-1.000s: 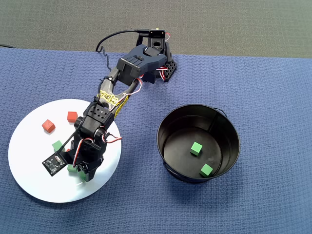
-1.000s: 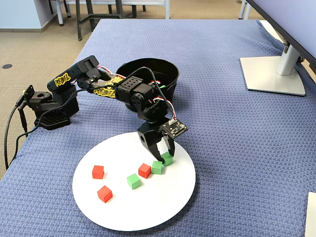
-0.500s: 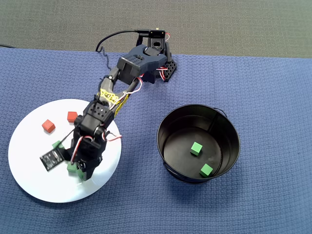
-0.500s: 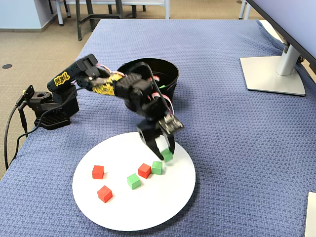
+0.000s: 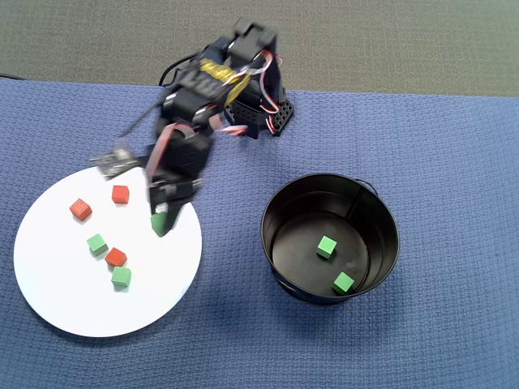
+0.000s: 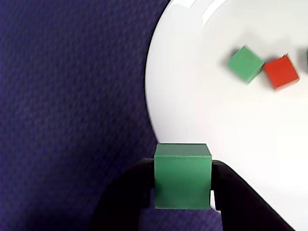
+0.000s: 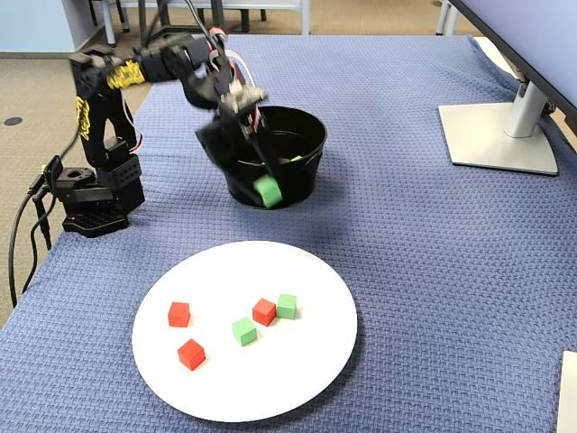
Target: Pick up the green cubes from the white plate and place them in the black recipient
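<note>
Above the white plate [image 5: 49,300] edge nearest the black pot [image 5: 280,211], end effector [image 6: 183,192] has lifted clamped on a green cube [image 6: 182,175], two green cubes left on plate, carry to pot next.

- An office or lab room: a monitor stand [image 7: 501,135] sits on the table.
- Blue woven cloth [image 7: 406,271] covers the table.
- Carpeted floor [image 7: 36,90] and furniture legs [image 7: 171,27] behind.

The black plastic robot arm [image 7: 171,68] carries yellow lettered stickers [image 7: 123,74] on its links. Red and white wires [image 5: 258,65] loop around its joints. Its perforated black base [image 7: 90,203] trails a black cable [image 7: 18,244], and the fingers [image 6: 120,192] are plain black.
</note>
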Motion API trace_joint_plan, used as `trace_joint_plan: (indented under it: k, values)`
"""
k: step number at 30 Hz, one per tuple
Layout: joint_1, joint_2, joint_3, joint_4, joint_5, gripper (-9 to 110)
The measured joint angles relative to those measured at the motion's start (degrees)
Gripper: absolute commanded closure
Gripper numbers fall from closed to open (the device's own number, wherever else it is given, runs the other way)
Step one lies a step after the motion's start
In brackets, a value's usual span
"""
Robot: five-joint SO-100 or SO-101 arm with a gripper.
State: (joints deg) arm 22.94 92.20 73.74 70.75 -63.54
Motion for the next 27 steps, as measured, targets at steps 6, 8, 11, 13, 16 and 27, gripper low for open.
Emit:
trace_joint_plan:
  k: [6, 8, 11, 13, 16, 27]
  values:
    - [-13.97, 13.18, 11.60, 2.37, 7.47, 101]
    - [-19.16, 16.17, 13.97, 2.64, 10.72, 101]
    - [-27.07, 19.34, 17.23, 3.08, 14.24, 101]
    - [-32.17, 19.95, 18.98, 3.08, 15.73, 101]
    - [-39.20, 19.95, 20.48, 2.81, 17.67, 93]
    - [-41.48, 19.07, 20.65, 0.18, 19.51, 68]
